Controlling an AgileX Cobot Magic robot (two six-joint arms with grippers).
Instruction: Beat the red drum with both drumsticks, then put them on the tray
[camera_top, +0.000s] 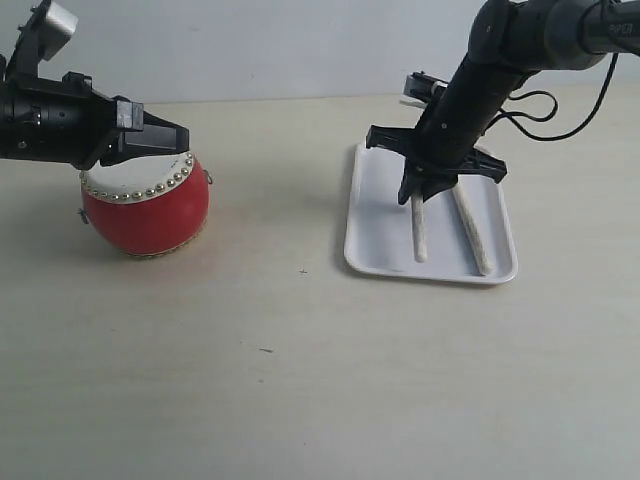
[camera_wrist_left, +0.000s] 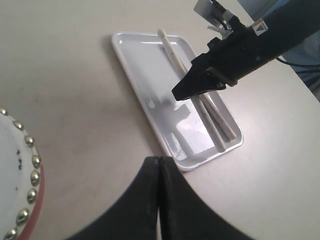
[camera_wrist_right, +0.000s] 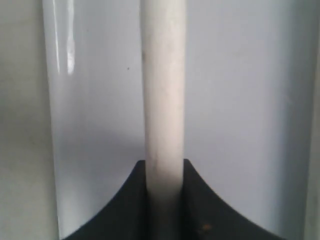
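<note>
The red drum (camera_top: 145, 210) is being shown at 9 o'clock on the table (camera_top: 300, 360). The left gripper (camera_top: 184, 136) is being held just above its skin top, with the fingers pressed together on nothing. The tray (camera_top: 372, 245) is being seen at 3 o'clock from the drum, well apart. The held drumstick (camera_top: 420, 238) is being clamped at its 12 o'clock end by the right gripper (camera_top: 417, 195) while lying along the tray. The second drumstick (camera_top: 473, 235) is lying free at its 3 o'clock side.

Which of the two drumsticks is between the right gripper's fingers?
The drumstick nearer the red drum; the right gripper clasps its far end. The other drumstick lies free.
</note>
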